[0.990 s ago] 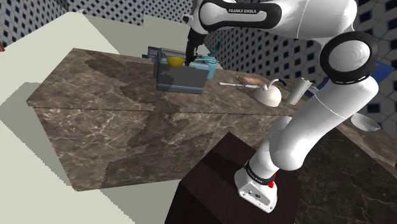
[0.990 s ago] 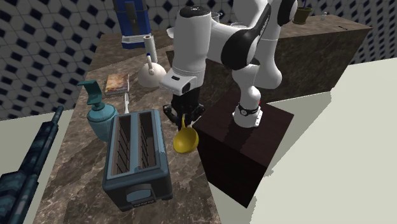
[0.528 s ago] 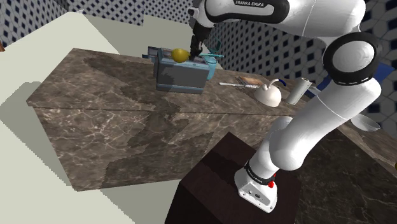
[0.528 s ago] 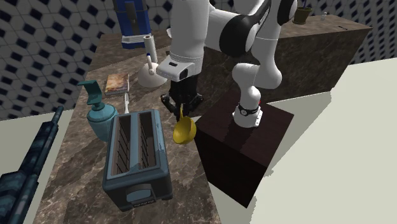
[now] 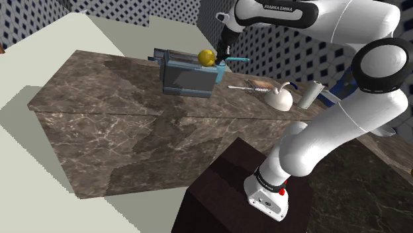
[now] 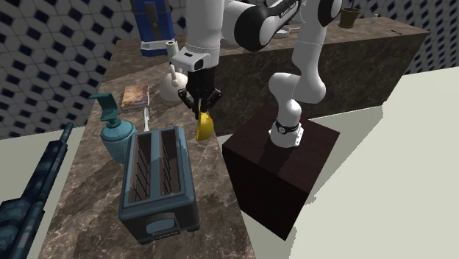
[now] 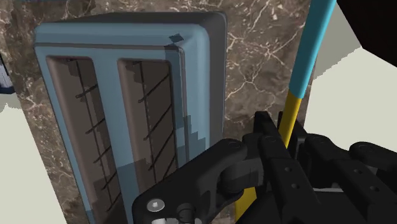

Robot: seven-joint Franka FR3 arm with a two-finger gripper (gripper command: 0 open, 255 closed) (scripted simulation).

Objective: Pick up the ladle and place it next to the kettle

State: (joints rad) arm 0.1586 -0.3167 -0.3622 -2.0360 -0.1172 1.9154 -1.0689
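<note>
Up beside the toaster (image 6: 158,184) | ladle (image 6: 204,126): yellow bowl, yellow-and-teal handle | claw (image 6: 199,105) clamped on its handle

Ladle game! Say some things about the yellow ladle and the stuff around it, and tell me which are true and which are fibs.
1. The gripper is shut on the ladle. True.
2. The ladle lies flat on the counter. False: it hangs in the air from the gripper, bowl down, beside the toaster.
3. The ladle's bowl is yellow. True.
4. Bread sticks out of the toaster. False: both slots are empty.
5. The kettle is red. False: it is white.
</note>
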